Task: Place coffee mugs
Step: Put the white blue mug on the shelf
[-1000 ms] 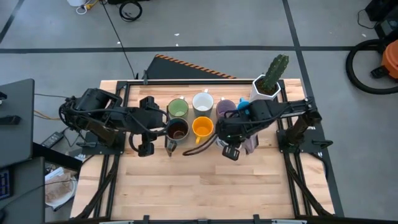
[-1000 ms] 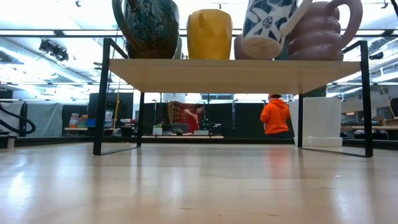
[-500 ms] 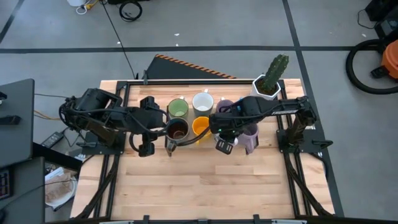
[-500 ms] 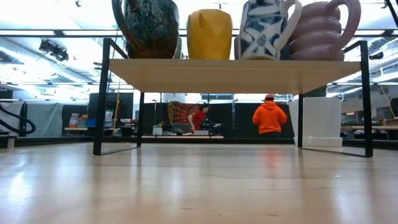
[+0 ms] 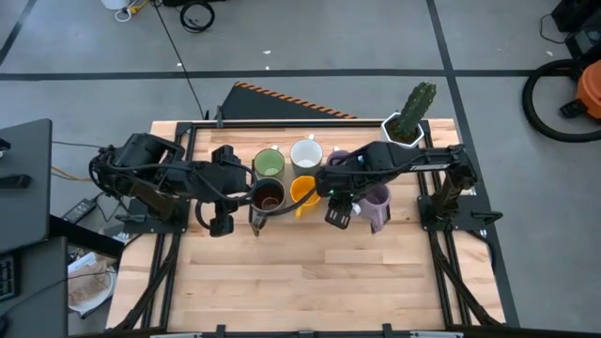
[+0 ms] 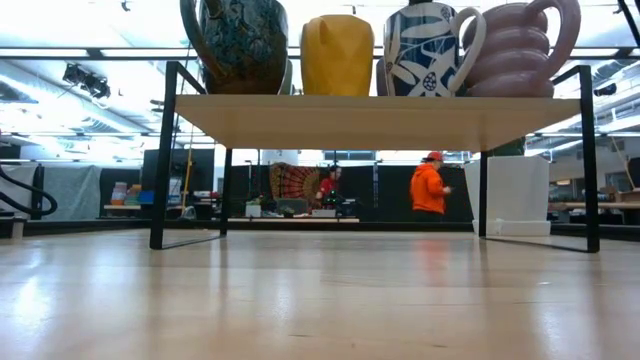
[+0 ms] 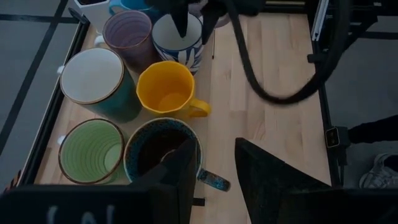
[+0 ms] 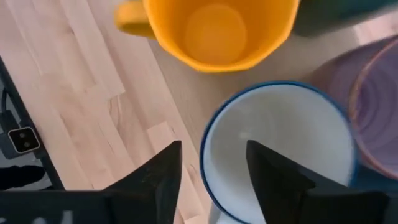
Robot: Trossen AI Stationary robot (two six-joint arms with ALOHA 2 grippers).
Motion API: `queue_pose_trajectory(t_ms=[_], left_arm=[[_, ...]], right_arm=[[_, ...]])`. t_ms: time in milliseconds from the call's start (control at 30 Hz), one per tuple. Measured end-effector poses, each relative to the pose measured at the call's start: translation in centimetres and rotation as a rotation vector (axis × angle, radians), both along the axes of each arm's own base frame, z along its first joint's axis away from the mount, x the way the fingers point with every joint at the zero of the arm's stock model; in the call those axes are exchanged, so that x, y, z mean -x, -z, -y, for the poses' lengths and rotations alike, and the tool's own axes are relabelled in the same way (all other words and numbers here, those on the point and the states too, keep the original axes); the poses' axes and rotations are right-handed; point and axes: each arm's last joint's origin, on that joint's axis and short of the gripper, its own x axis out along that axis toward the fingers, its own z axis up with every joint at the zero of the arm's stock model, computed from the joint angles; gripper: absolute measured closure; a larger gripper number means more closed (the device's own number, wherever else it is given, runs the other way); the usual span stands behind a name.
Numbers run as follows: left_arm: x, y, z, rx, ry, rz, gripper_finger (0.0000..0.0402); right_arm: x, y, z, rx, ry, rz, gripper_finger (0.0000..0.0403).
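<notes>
1. The blue mug (image 8: 280, 143) is white with a dark-blue leaf pattern, a blue rim, a white inside and a looped handle. It is glazed and glossy.
2. It stands upright on the raised shelf (image 6: 370, 108) above the tabletop, in the front row between the orange mug (image 8: 217, 31) and the tall lavender mug (image 6: 520, 50), close to both.
3. The right end effector (image 8: 213, 149) hangs over its rim with fingers spread, one outside the wall and one over the inside. The gap is far wider than the wall, so it grips nothing.
4. Handling, as I judge it: stiff ceramic, fairly heavy, slick and chippable. Pinch the rim wall away from the neighbours and lift straight up.
5. The left end effector (image 7: 214, 146) waits at the dark brown mug (image 7: 161, 149), parted, with nothing in the gap, unclamped.
</notes>
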Motion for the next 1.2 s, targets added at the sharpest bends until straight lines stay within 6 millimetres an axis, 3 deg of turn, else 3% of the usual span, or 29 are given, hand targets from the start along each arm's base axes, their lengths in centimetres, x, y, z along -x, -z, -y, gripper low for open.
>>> queue_pose_trajectory(t_ms=[267, 433, 533, 733, 967, 1200], left_arm=[[0.0, 0.0, 0.0, 0.0, 0.0, 0.001, 0.0285], [0.0, 0.0, 0.0, 0.015, -0.014, 0.002, 0.0285], [0.0, 0.0, 0.0, 0.023, -0.022, 0.003, 0.0285], [0.0, 0.0, 0.0, 0.028, -0.028, 0.004, 0.0285], [0.0, 0.0, 0.0, 0.025, -0.025, 0.003, 0.0285], [0.0, 0.0, 0.0, 0.026, -0.026, 0.003, 0.0285]], right_arm=[[2.0, -3.3, -1.3, 0.041, -0.116, 0.116, 0.0198], [4.0, -4.0, -4.4, 0.072, -0.308, 0.14, 0.0197], [5.6, -4.5, -5.2, 0.097, -0.323, 0.16, 0.0201], [6.8, -3.5, -4.4, 0.053, -0.228, 0.108, 0.0211], [7.1, -0.7, -4.6, 0.107, -0.308, 0.002, 0.0213], [6.7, 0.3, -4.8, 0.166, -0.361, -0.013, 0.0213]])
